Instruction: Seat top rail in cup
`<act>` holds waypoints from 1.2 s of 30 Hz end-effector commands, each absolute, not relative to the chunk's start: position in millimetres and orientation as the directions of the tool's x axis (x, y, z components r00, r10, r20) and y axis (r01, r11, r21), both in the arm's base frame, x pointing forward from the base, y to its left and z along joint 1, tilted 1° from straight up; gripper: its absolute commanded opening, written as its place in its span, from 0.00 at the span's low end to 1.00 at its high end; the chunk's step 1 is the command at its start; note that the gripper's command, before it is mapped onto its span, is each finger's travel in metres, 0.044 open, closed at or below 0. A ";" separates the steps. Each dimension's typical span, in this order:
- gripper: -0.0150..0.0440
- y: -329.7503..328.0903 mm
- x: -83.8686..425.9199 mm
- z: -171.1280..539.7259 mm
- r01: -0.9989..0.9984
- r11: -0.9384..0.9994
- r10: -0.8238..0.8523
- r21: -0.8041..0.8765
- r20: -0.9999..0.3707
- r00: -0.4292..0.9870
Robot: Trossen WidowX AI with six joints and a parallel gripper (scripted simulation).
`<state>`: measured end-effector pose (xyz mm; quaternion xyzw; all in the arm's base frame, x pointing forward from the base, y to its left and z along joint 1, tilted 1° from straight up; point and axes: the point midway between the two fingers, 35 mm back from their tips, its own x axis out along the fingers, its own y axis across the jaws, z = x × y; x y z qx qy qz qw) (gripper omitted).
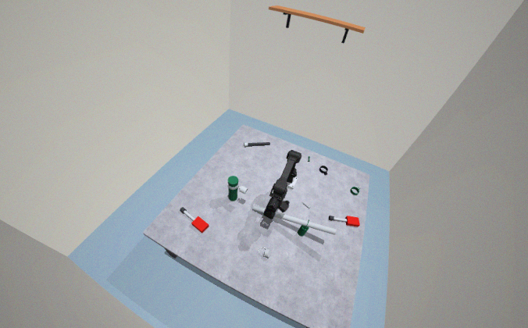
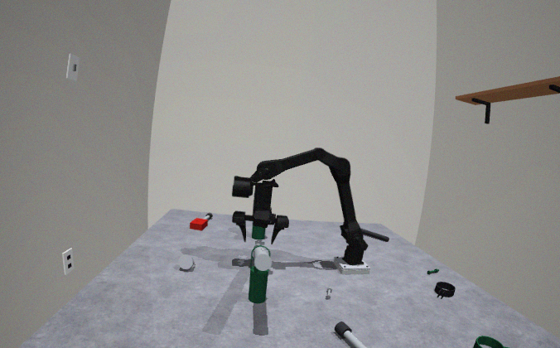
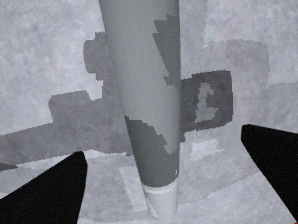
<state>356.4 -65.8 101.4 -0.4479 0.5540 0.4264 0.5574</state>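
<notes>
The pale rail (image 1: 319, 226) (image 2: 263, 261) (image 3: 142, 60) passes through the green loop cap (image 2: 253, 249) on the short green post (image 1: 302, 230) (image 2: 258, 289). Its far end shows left of my gripper in the top view, apart from the white rail-end cup (image 1: 243, 190). The cup hangs on the band high on the big green post (image 1: 233, 194) (image 2: 258, 232), just below its cap; in the exterior view my gripper hides it. My gripper (image 2: 258, 242) (image 3: 166, 146) is wide open and empty, pointing down above the rail's far part, with one finger on each side of it in the wrist view.
Two red-ended tools (image 1: 200, 224) (image 1: 352, 221) lie on either side. A white cap (image 1: 263, 251) (image 2: 185, 263) lies in front. A black ring (image 1: 320, 169) (image 2: 445, 294), a green ring, a small hook (image 2: 328, 291) and a dark rod (image 1: 258, 144) lie around the arm.
</notes>
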 end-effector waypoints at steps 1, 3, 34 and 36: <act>1.00 -65.5 356.2 93.1 -0.973 0.232 -0.016 -0.020 -1.000 0.017; 1.00 -65.6 356.4 89.7 -0.973 0.232 -0.016 -0.020 -1.000 0.017; 0.87 -66.0 355.8 48.1 -0.973 0.232 -0.016 -0.020 -1.000 0.017; 0.78 -66.0 355.8 48.1 -0.973 0.232 -0.016 -0.020 -1.000 0.017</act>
